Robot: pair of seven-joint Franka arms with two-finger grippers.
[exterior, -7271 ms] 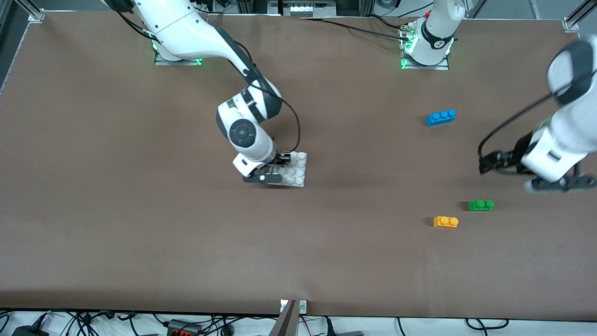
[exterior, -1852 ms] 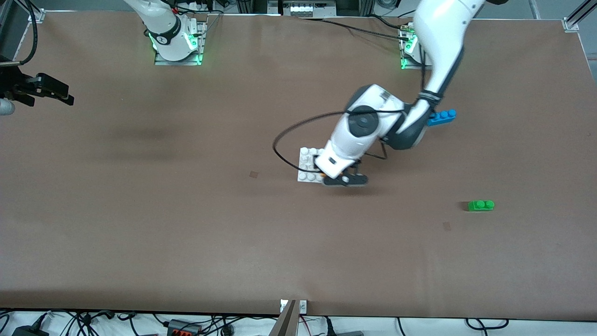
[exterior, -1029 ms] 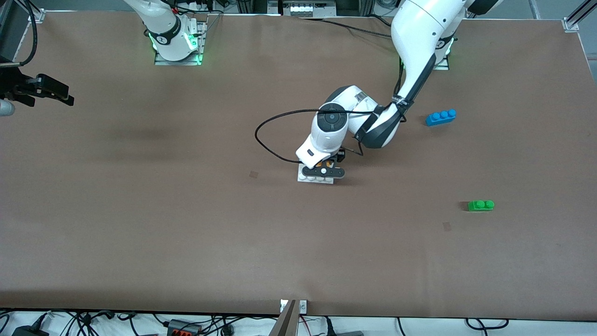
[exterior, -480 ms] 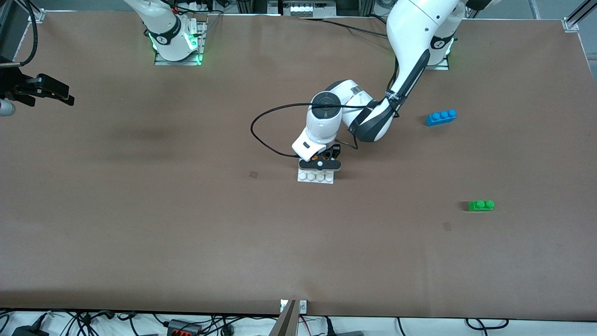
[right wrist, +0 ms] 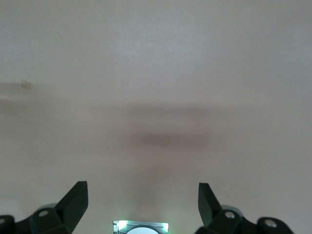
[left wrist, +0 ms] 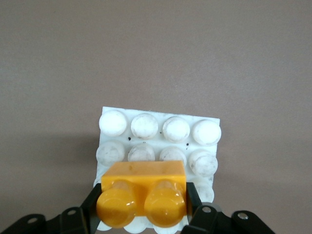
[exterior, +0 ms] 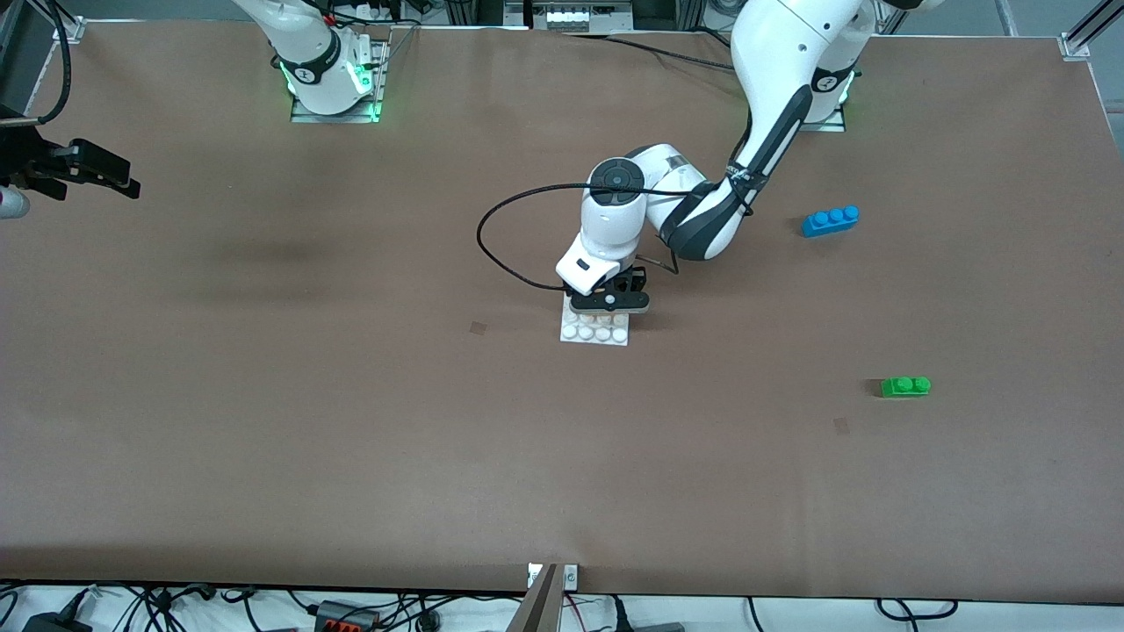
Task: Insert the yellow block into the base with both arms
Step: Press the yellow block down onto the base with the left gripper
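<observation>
On the brown counter [exterior: 263, 421], the green brick [exterior: 905, 386] lies nearest the front camera, toward the left arm's end. Farther from the camera, near the middle of the counter, sits the base [exterior: 595, 333], a white studded plate lying flat. The left tool [exterior: 609, 298] is over the base, its two black fingers [left wrist: 90, 204] clamped on the sides of the yellow block [left wrist: 142, 194]. The block is held level, studs facing the wrist camera, and covers the studs of the base on the side closest to that tool; whether its underside touches those studs cannot be told. Farther still, toward the left arm's end, lies the blue brick [exterior: 830, 219]. The right tool [right wrist: 141, 204] waits over the counter's edge at the right arm's end, fingers spread wide with nothing between them.
</observation>
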